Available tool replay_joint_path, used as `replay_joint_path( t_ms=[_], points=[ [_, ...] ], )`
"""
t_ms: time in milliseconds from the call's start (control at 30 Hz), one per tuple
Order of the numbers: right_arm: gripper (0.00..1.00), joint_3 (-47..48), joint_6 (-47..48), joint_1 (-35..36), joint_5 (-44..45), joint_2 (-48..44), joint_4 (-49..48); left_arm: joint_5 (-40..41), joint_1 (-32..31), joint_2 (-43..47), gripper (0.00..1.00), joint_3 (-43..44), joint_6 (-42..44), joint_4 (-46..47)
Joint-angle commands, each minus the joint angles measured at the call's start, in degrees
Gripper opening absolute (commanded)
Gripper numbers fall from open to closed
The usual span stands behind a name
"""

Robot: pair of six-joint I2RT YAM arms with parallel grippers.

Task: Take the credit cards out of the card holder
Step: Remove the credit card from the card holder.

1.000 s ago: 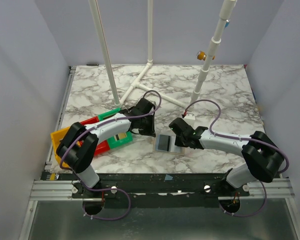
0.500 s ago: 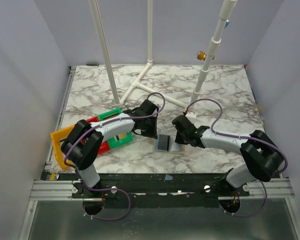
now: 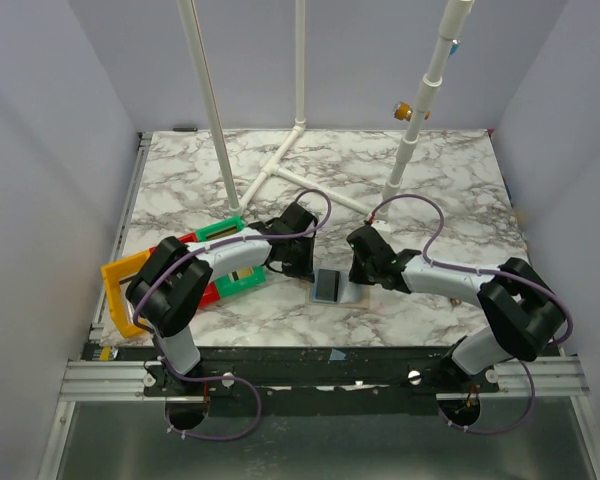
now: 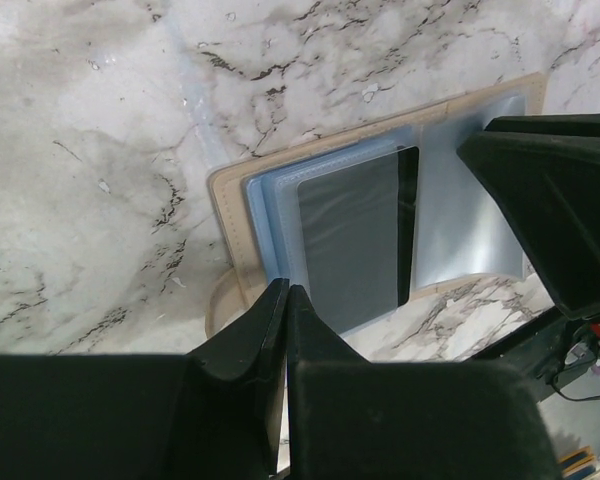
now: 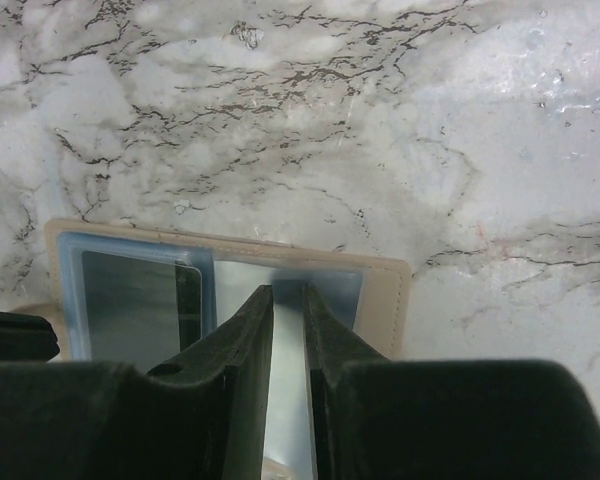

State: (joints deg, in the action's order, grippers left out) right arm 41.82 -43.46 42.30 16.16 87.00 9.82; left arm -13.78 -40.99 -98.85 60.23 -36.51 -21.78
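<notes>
Near the middle of the desk's (image 3: 450,190) near edge, one card holder (image 3: 332,299) is laid open, and one dark credit card (image 4: 355,235) is seen in its left half. The left gripper (image 4: 285,292) is pressed together at the holder's edge. The right gripper (image 5: 287,292) is held barely apart over the right half; whether anything is clamped cannot be told.

The white-and-black jointed left arm (image 3: 220,255) reaches inward to the right from its base with its elbow bent. The matching right arm (image 3: 450,282) reaches inward to the left, so the two wrists face each other. The black two-fingered left claw (image 4: 286,295) points down, its fingers pressed flat together. The black right claw (image 5: 287,295) also points down, with a thin slit between its fingers.
</notes>
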Motion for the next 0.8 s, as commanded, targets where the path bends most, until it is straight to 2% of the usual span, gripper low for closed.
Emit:
replay_joint_path(
  t_ms=[0, 100, 167, 467, 767],
  points=[
    [0.23, -0.24, -0.58, -0.37, -5.59, -2.04, 1.32, -1.1, -0.14, -0.18, 0.04, -1.46, -0.3, 1.66],
    [0.3, -0.51, -1.51, -0.3, -8.26, -4.06, 1.75, -1.44, -0.42, -0.16, 0.04, -2.01, -0.58, 2.27],
    [0.31, -0.75, -2.06, -0.34, -9.95, -5.06, 1.63, -1.58, -0.66, -0.33, 0.04, -2.04, -0.75, 2.51],
    [0.31, -2.74, -4.4, -0.35, -14.68, -3.5, -1.62, -1.73, -1.26, -0.46, 0.04, -1.38, -1.02, 2.53],
    [0.31, -3.94, -5.57, -0.3, -15.11, -2.19, -3.4, -2.04, -1.46, -0.82, 0.04, -0.67, -0.84, 2.44]
  ],
)
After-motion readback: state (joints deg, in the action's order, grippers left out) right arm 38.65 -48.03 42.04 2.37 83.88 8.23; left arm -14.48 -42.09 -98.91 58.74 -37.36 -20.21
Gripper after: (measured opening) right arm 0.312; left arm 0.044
